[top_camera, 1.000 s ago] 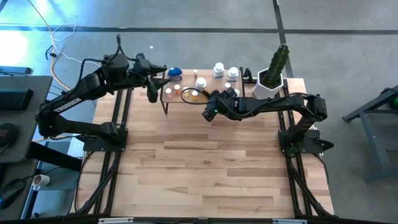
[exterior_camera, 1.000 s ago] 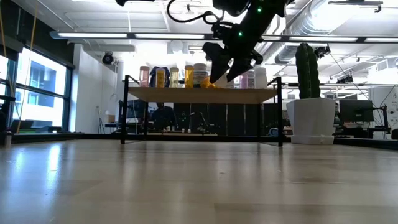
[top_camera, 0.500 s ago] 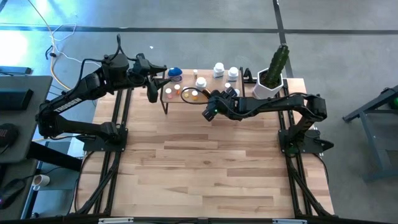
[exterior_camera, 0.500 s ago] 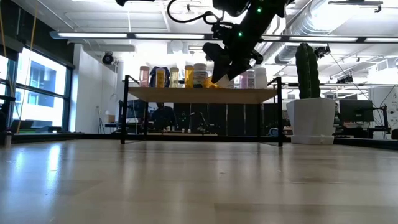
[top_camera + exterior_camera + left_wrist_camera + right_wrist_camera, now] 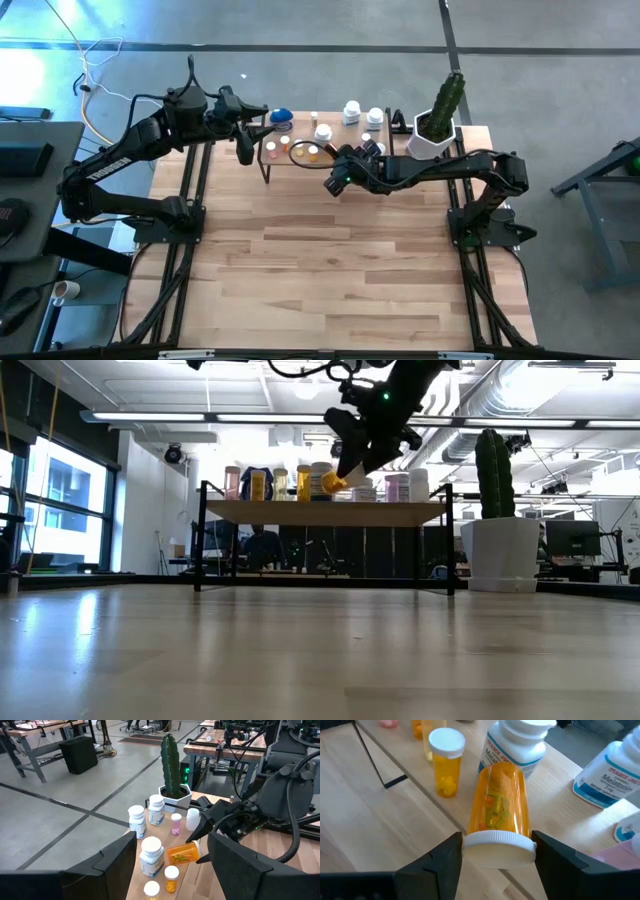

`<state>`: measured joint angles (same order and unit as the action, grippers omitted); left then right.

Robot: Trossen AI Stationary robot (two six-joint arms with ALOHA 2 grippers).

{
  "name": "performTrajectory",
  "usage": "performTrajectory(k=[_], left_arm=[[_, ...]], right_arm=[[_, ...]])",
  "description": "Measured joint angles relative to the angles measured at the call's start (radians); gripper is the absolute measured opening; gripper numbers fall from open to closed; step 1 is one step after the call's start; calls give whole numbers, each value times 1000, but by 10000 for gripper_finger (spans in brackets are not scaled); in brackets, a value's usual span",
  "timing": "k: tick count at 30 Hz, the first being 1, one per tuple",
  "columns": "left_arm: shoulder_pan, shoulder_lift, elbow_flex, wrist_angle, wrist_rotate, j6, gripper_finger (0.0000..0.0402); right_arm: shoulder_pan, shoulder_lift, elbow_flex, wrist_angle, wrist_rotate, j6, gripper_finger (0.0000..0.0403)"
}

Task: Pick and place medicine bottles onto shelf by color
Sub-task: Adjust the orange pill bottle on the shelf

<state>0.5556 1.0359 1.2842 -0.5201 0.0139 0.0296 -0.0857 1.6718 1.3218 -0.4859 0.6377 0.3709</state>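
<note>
My right gripper (image 5: 499, 851) is shut on an orange medicine bottle (image 5: 499, 800) with a white cap, over the shelf (image 5: 325, 510). It also shows in the low view (image 5: 345, 468) and in the high view (image 5: 328, 165). On the shelf's light wood board stand white bottles (image 5: 352, 110), small orange ones (image 5: 446, 765), pinkish ones (image 5: 176, 823) and a blue-lidded jar (image 5: 281, 118), each on its base. My left gripper (image 5: 245, 142) is open and empty at the shelf's left end. My right gripper pinches the orange bottle's white cap (image 5: 499, 845) between its two fingers (image 5: 445, 857), one on each side of the cap. The fingers slant down from the table's right. The bottle lies on its side in the hold, its base pointing away from the gripper, above the shelf board (image 5: 333, 481).
A white pot with a green cactus (image 5: 437, 125) stands at the shelf's right end. The large plank tabletop (image 5: 330, 260) spreads out on the near side of the shelf.
My right gripper has closed on the orange bottle, which lay on the shelf board before and now hangs just above it, still on its side.
</note>
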Motion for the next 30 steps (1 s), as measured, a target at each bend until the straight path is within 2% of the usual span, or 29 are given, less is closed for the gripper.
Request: performTrajectory(k=[6, 15, 23, 30], left_arm=[[0, 0, 0, -10, 0, 20, 234], [0, 0, 0, -45, 0, 33, 234], [0, 0, 0, -162, 0, 53, 234], [0, 0, 0, -237, 1, -42, 234]], right_arm=[[15, 0, 67, -145, 9, 82, 207], [41, 0, 189, -235, 9, 10, 206], [35, 0, 322, -343, 2, -219, 206], [11, -1, 439, -330, -92, -496, 206]])
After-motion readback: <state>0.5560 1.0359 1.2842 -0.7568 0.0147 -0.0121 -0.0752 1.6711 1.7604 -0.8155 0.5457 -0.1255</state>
